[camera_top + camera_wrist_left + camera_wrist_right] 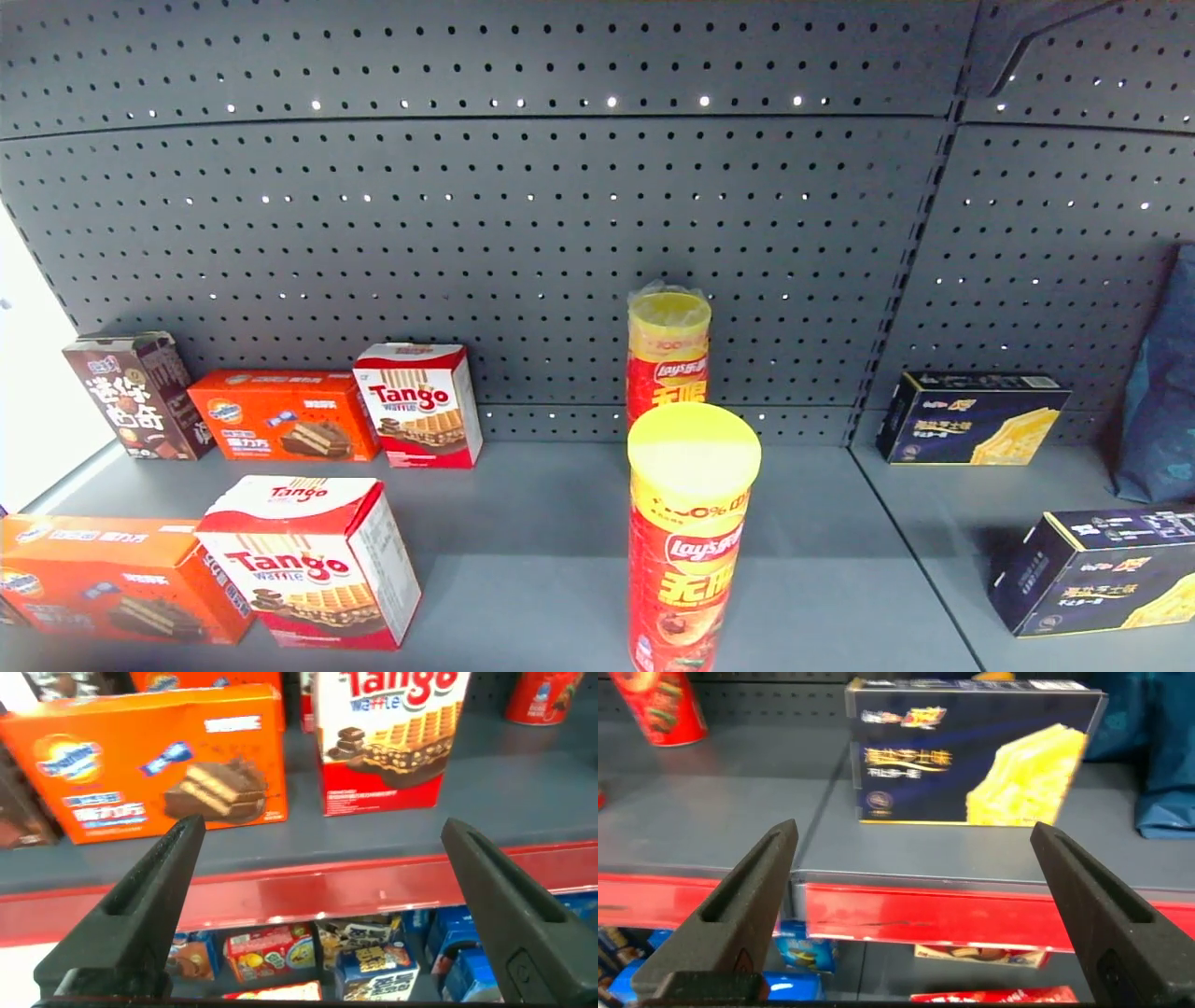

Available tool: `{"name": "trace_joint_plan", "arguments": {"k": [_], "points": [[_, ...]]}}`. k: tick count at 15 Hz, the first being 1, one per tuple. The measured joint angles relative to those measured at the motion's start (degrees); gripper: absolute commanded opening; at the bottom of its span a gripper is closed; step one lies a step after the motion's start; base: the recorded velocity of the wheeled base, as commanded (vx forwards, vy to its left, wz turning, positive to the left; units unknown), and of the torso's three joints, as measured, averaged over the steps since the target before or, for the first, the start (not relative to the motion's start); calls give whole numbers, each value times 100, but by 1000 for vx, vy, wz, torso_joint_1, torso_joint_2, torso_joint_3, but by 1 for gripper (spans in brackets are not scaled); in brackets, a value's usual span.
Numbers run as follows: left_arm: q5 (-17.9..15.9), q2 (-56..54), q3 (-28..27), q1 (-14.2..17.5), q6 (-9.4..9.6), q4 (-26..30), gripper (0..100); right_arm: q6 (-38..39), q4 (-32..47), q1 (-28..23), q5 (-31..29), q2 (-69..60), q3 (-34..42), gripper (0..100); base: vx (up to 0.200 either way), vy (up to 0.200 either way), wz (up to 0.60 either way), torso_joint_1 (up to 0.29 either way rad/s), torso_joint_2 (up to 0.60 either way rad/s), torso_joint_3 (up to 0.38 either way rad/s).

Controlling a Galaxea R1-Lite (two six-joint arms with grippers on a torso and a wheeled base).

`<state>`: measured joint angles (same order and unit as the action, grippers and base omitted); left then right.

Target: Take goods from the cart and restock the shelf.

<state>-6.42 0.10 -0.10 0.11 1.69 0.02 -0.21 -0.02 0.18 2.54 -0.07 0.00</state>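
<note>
Gaping before the shelf (pixel 541 541): left hand (pixel 322 831), right hand (pixel 914 833).

Rear can (pixel 667 359) sits partly hidden behind front can (pixel 686 560).

Bare shelf (pixel 541 551) lay between the near waffle box (pixel 308 560) and the near chip can (pixel 691 541), which blocked the middle.

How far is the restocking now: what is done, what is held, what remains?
Done: the shelf carries goods, such as the front chip can, the front Tango waffle box and a dark blue box. In hand: nothing; the left gripper and right gripper are open and empty before it. Left: probably more goods, since bare shelf floor shows.
</note>
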Motion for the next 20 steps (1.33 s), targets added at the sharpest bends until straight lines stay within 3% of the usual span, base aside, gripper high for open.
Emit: {"name": "trace_joint_plan", "arguments": {"k": [20], "points": [[0, -7, 10, -1, 29, 7, 100, 11, -5, -2, -7, 0, 0, 100, 0, 0, 0, 0, 0, 0]]}}
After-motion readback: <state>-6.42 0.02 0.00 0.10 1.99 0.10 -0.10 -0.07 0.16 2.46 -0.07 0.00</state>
